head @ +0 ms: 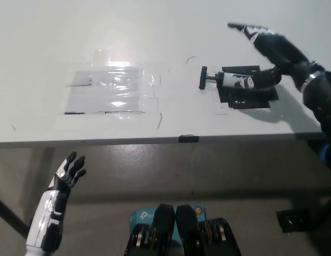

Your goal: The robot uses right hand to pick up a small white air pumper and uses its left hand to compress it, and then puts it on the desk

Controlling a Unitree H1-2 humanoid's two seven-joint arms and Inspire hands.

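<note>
One camera only: it sat on the robot's head and looked steeply down, taking in a white desk (155, 42) across the upper half of the picture and the floor below the desk's near edge. It stood well back, far enough to hold both hands at once: the right hand (272, 42) over the desk at upper right, the left hand (67, 173) low at lower left, off the desk's front. No second view overlapped it.

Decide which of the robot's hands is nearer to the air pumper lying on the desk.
The right hand: it is open just above and beside the air pumper. The left hand hangs below the desk edge, far away.
</note>
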